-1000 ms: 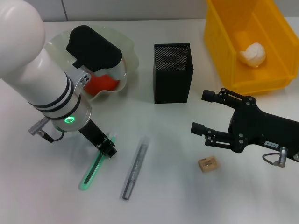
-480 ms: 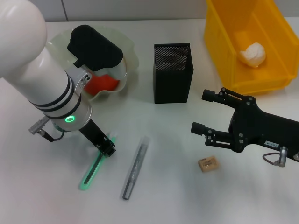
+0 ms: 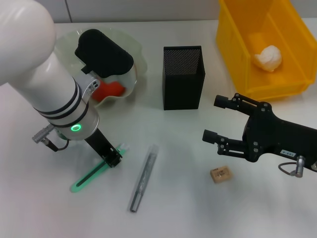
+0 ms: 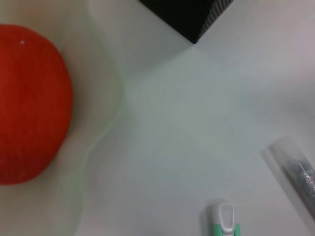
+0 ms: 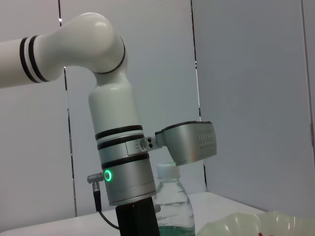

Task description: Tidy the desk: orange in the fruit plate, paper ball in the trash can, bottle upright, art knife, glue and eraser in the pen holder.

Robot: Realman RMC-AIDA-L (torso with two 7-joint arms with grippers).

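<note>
The left arm fills the upper left of the head view, its white segments reaching down and right to the left gripper (image 3: 112,158), which points steeply down at the desk (image 3: 188,208) and is closed on the art knife (image 3: 94,173) near its white-tipped end. The slim mint-green cutter lies slanted in the lower left of the frame, its far end trailing toward the lower left. The right gripper (image 3: 222,121) sits at the right of the frame, well above the white top, its two black fingers spread wide and pointing left, holding nothing.

Just right of the knife lies the glue (image 3: 143,178), a grey translucent stick slanted along the lower centre. The eraser (image 3: 220,174), a tiny tan block, rests just below the right gripper's lower finger. The pen holder (image 3: 183,77), a square black mesh box, stands upright at upper centre. Behind the left arm the fruit plate (image 3: 138,54), pale green with a wavy rim, holds the orange (image 3: 110,89), partly hidden by the wrist. In the upper right the yellow trash can (image 3: 237,49) contains the crumpled paper ball (image 3: 268,57). The right wrist view shows the bottle (image 5: 173,206) upright behind the left arm
</note>
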